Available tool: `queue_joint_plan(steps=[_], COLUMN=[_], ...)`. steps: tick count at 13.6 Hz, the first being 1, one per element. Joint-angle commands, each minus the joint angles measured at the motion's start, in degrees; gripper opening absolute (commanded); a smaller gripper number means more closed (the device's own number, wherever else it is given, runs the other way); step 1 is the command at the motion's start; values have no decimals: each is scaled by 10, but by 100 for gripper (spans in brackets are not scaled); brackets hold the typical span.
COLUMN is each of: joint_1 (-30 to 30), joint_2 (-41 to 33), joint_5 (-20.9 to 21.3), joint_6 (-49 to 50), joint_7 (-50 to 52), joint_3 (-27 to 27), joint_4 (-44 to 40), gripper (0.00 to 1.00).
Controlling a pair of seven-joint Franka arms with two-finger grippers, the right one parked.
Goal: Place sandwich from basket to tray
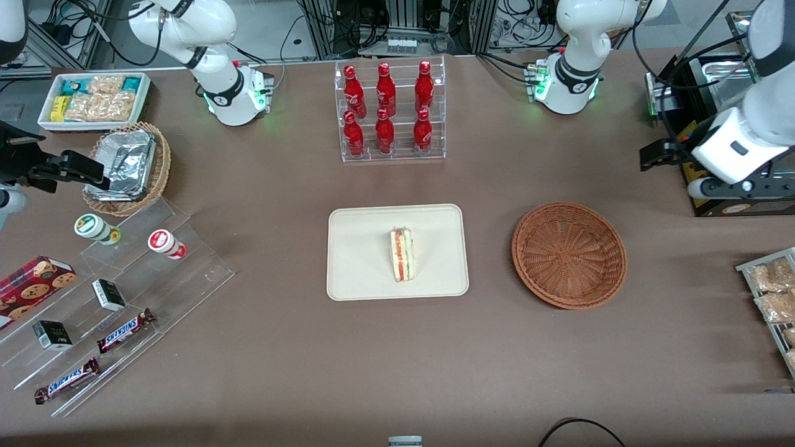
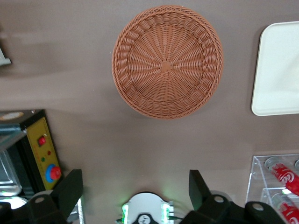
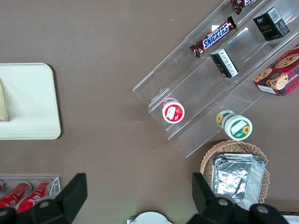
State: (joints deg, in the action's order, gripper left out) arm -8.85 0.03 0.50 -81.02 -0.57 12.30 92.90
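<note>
Front view first: the sandwich (image 1: pixel 402 254) was found standing on its edge near the middle of the tray (image 1: pixel 360 273), filling layers turned up, so the job looked pretty much done. The basket (image 1: pixel 569 254) sat beside the tray, toward the working arm's end of the table (image 1: pixel 286 372), with nothing in it. The hand (image 1: pixel 652 155) was high and still moving, well apart from the tray and farther from the front camera than the basket. The rack of red bottles (image 1: pixel 389 112) was set farther from the camera than the tray.

Left wrist view: the basket (image 2: pixel 167 61) was seen below the hand (image 2: pixel 135 189), bare inside, with a corner of the tray (image 2: pixel 275 70) beside it. Both fingers (image 2: pixel 70 189) were spread wide apart with nothing held between them.

Right wrist view: only an end of the tray (image 3: pixel 28 102) was caught, with a sliver of sandwich (image 3: pixel 3 105) at the frame edge.

If anything was left, it was probably just a clean retreat, best kept high and away from the tray so the upright sandwich wasn't tipped.
</note>
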Motion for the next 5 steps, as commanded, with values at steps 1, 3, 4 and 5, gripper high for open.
queue_joint_plan(steps=[1,3,4,5], joint_1=[-8,-8,-7,-7], joint_2=[-10,-9,-9,-9], joint_5=[4,13,23,24], joint_6=[8,-2,-9,-12], joint_7=[-61,-62,-61,-60], joint_3=[-22,-25,-25,-25], joint_4=[-11,-19,-20,-20], gripper=[100,100,100,100])
